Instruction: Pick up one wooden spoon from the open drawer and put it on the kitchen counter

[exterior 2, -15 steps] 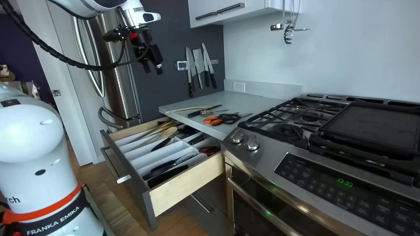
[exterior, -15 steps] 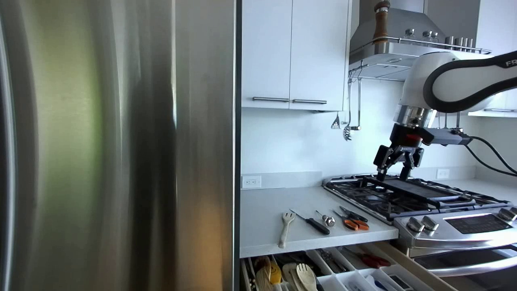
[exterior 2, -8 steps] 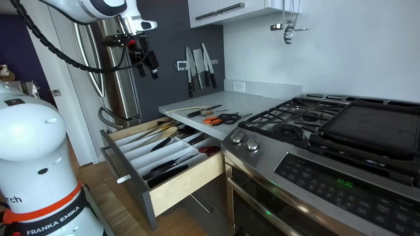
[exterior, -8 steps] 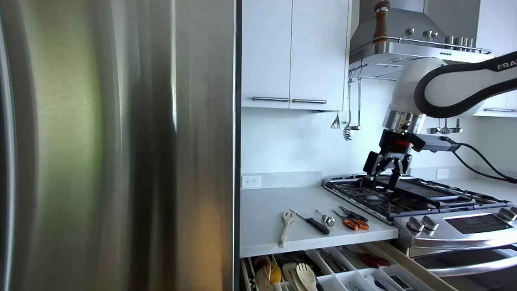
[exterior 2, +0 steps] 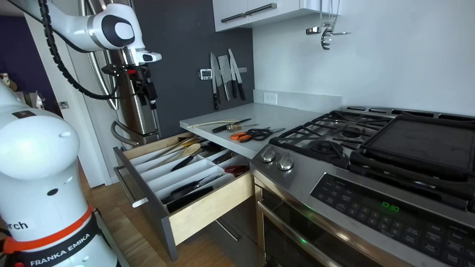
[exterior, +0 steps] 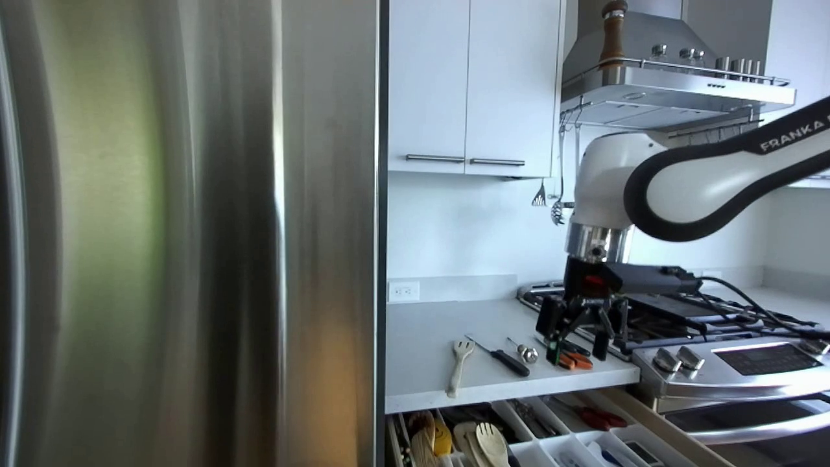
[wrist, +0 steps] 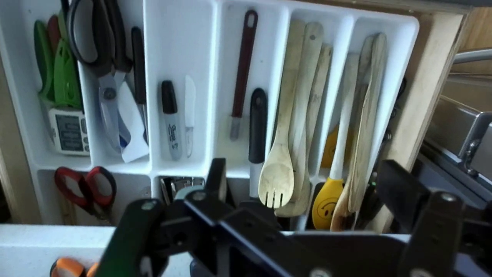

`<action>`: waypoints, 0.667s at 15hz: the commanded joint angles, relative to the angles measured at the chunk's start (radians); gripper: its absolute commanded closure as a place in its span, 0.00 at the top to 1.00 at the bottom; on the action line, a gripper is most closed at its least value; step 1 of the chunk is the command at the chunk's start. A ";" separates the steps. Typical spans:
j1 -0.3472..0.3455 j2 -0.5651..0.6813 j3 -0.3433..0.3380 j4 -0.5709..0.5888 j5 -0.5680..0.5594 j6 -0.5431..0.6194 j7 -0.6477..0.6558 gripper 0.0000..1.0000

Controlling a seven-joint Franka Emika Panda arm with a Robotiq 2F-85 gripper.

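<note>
The open drawer has white dividers; its wooden wall also shows in an exterior view. A pale slotted wooden spoon lies on top of other wooden utensils in one compartment; it also shows in both exterior views. More wooden utensils lie one compartment over, beside a yellow smiley-faced spatula. My gripper is open and empty, high above the drawer, its fingers spread wide on either side of these utensils in the wrist view. The kitchen counter is behind the drawer.
On the counter lie a wooden fork, a black-handled knife, a small metal-headed tool and orange-handled scissors. The stove adjoins the counter. Upper cabinets hang above, and the fridge stands alongside.
The arm has lowered and moved left in both exterior views, away from in front of the stove. The gripper stays open. The drawer and the utensils have not moved.
</note>
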 commanded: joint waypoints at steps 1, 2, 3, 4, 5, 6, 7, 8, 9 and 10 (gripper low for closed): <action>-0.012 0.109 0.057 0.009 -0.027 0.053 0.212 1.00; -0.008 0.142 0.061 0.007 -0.034 0.092 0.247 1.00; 0.001 0.175 0.059 0.009 -0.031 0.129 0.268 1.00; 0.001 0.218 0.062 0.014 -0.045 0.178 0.294 1.00; 0.002 0.249 0.060 0.018 -0.059 0.212 0.323 1.00; -0.003 0.303 0.056 0.031 -0.086 0.257 0.346 1.00; -0.002 0.336 0.050 0.036 -0.118 0.295 0.366 1.00; -0.004 0.383 0.037 0.049 -0.157 0.326 0.381 1.00; 0.004 0.418 0.024 0.057 -0.187 0.355 0.391 1.00; 0.038 0.326 0.002 0.017 -0.134 0.313 0.351 1.00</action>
